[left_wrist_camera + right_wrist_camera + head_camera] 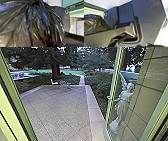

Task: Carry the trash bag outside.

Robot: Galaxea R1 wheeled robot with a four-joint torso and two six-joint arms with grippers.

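Note:
In the left wrist view the black trash bag (37,23) looms large. Its shiny plastic is drawn together into tight folds at the neck, where my left gripper (36,1) is shut on it. Below the gathered neck the bag spreads out and looks bulky. Part of the trash bag (93,23) also appears in the right wrist view, beyond a pale bar of the robot.
A green door frame (17,99) stands close on the left, with a glass door (132,97) at right. Through the glass shows a white statue (122,102). Outside are a paved patio (57,107), a pale border, white chairs (53,82), shrubs and trees.

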